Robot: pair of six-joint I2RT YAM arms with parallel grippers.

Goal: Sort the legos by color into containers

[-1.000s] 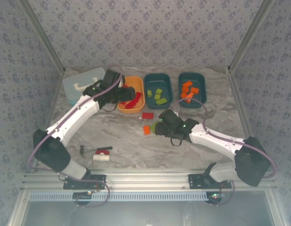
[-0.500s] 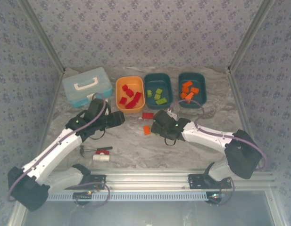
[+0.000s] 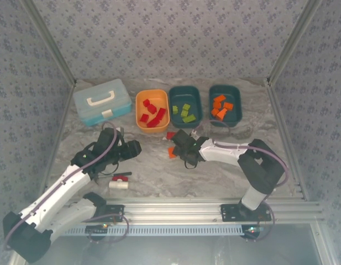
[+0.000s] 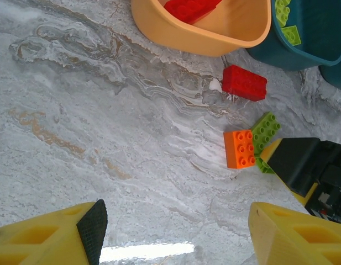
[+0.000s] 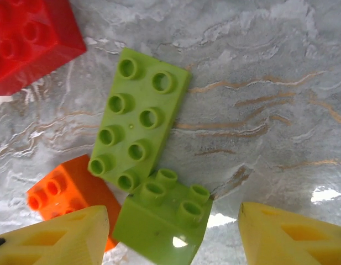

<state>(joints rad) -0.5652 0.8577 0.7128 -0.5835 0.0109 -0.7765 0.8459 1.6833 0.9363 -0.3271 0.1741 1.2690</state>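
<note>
Three loose legos lie mid-table: a red brick [image 3: 171, 135], an orange brick [image 3: 172, 152] and a long lime green brick [image 5: 140, 127]. A small lime green brick [image 5: 164, 221] sits between the fingers of my open right gripper [image 5: 173, 237]; the right finger stands clear of it. The same red brick [image 4: 245, 83], orange brick [image 4: 240, 148] and green brick [image 4: 265, 130] appear in the left wrist view. My left gripper [image 3: 131, 148] hangs open over bare table, left of them. The orange tub [image 3: 140, 113] holds red bricks, the middle teal tub [image 3: 185, 120] green ones, the right teal tub [image 3: 236, 110] orange ones.
A light blue case [image 3: 101, 101] with a white handle stands at the back left. A red-handled tool [image 3: 119, 181] with a white cylinder lies near the front edge under the left arm. Metal frame posts flank the table.
My left arm has pulled back from the orange tub toward the near left. The right gripper has slid left and now straddles the small green brick.
</note>
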